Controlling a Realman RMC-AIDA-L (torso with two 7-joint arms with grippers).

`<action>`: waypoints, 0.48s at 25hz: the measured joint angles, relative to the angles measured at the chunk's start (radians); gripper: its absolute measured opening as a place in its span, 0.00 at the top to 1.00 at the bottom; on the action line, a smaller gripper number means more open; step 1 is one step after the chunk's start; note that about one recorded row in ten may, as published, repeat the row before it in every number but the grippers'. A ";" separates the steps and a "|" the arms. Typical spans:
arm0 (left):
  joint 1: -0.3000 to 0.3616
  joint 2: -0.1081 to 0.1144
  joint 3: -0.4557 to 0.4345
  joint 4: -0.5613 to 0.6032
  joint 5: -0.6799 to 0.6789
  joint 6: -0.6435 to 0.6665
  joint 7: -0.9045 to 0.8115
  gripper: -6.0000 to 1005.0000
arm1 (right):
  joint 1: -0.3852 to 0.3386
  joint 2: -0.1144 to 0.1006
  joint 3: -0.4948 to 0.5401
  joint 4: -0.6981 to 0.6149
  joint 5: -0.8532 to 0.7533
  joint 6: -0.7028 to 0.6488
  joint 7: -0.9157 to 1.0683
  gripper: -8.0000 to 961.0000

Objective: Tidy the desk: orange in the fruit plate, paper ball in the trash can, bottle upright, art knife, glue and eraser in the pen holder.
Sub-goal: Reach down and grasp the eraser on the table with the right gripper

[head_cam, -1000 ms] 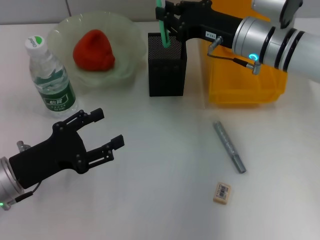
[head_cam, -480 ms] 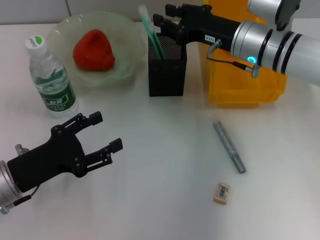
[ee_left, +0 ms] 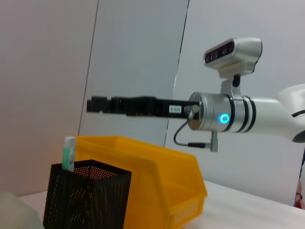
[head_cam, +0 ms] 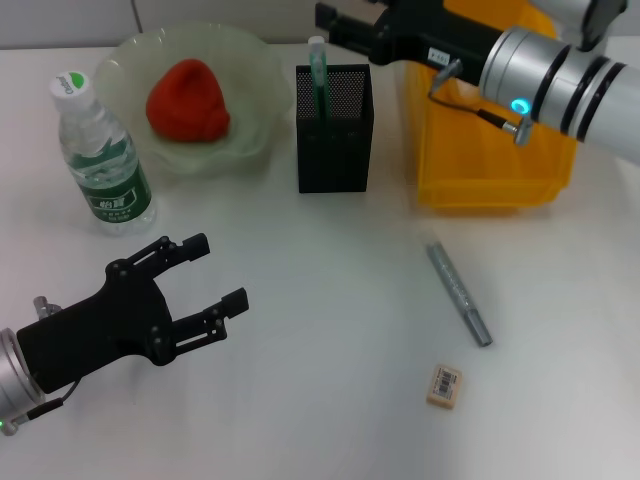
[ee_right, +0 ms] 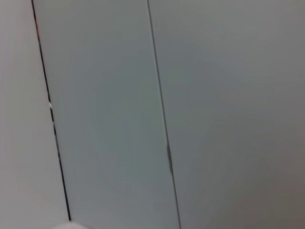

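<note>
Eraser (head_cam: pixel 444 386) lies nearest on the desk, art knife (head_cam: pixel 459 294) just beyond; left gripper (head_cam: pixel 200 282) idles wide open. Glue (head_cam: pixel 319 68) stands in pen holder (head_cam: pixel 335 130); right gripper (head_cam: pixel 335 20) above, probably open—lift straight clear.

green glue (head_cam: pixel 319 78) half hidden inside pen holder (head_cam: pixel 335 140)

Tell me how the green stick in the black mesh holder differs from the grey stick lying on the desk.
The green stick stands nearly upright inside the pen holder, only its upper part showing; the grey stick lies flat on the bare desk, fully visible. The green one is pale green with a lighter cap; the grey one is dull grey. The green one sits below the right gripper; the grey one lies near the eraser. Both are slim and pen-shaped.
</note>
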 joint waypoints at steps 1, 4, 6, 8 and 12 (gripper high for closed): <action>0.000 0.000 0.000 0.000 0.000 0.000 0.000 0.16 | -0.013 0.000 0.000 -0.025 0.006 -0.032 0.007 0.23; -0.002 -0.001 0.002 -0.002 0.006 -0.008 -0.001 0.16 | -0.025 -0.002 -0.001 -0.050 0.007 -0.080 0.021 0.23; -0.003 -0.002 0.003 -0.004 0.021 -0.008 -0.002 0.16 | -0.041 -0.006 -0.003 -0.079 0.006 -0.127 0.043 0.23; -0.002 -0.002 0.003 -0.001 0.044 -0.006 0.002 0.16 | -0.070 -0.009 -0.007 -0.127 0.000 -0.181 0.082 0.23; -0.001 0.000 0.002 0.006 0.093 -0.010 0.005 0.16 | -0.153 -0.016 -0.065 -0.287 -0.043 -0.290 0.230 0.23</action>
